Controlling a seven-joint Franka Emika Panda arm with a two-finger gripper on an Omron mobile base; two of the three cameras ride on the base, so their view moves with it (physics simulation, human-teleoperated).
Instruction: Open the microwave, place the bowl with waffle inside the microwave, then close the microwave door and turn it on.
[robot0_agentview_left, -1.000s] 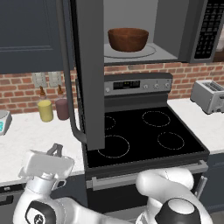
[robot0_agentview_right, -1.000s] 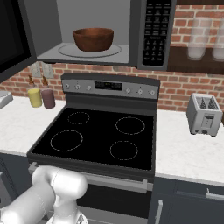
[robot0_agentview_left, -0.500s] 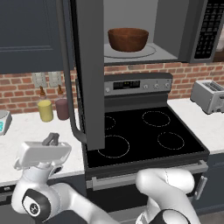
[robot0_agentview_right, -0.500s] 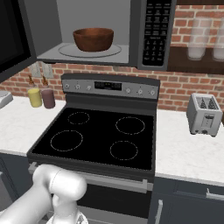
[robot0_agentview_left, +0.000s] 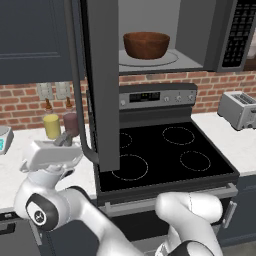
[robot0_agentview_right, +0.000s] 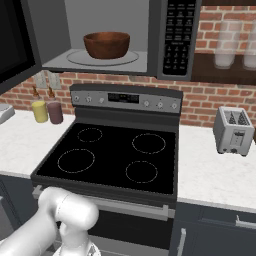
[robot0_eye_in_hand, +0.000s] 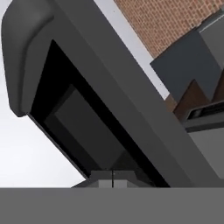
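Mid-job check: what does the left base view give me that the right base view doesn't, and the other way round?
Left base view alone: the gripper, shut and empty, beside the lower edge of the open microwave door, with the door's bar handle running down its outer side. Right base view alone: a shelf with glass jars right of the microwave, and a small part of the door's black window at the far left. Both share the bowl on the turntable, the stove, the toaster and two bottles.
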